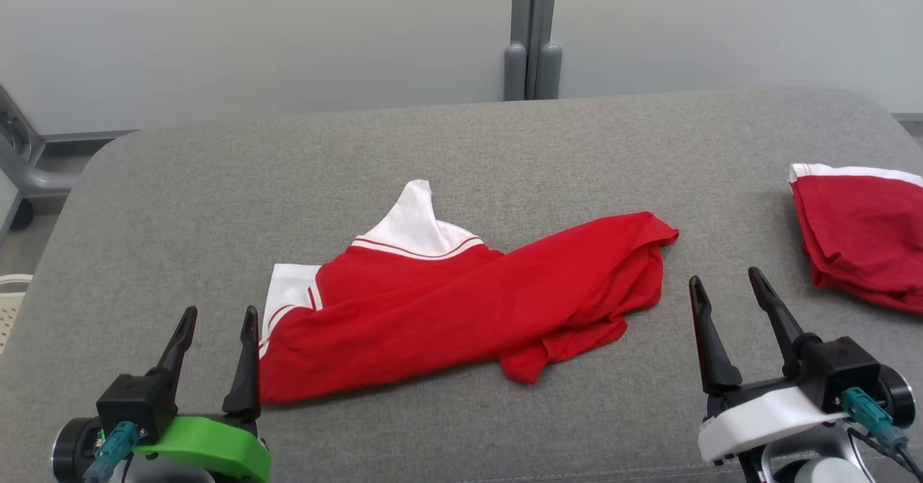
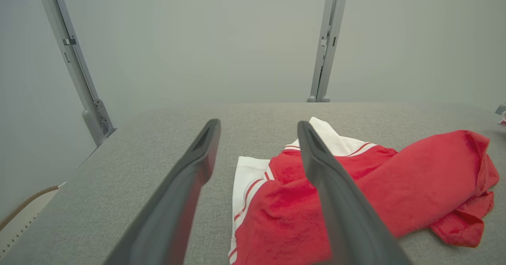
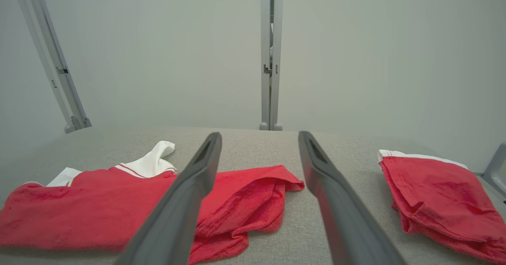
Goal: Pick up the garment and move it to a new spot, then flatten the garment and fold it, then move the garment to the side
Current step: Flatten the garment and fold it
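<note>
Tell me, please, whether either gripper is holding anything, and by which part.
Nothing is held: the left gripper and right gripper are open; the garment lies free.

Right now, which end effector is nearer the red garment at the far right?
Right. The right end effector sits just left of the far-right garment, apart from it; the left end effector is far off, beyond the crumpled shirt.
</note>
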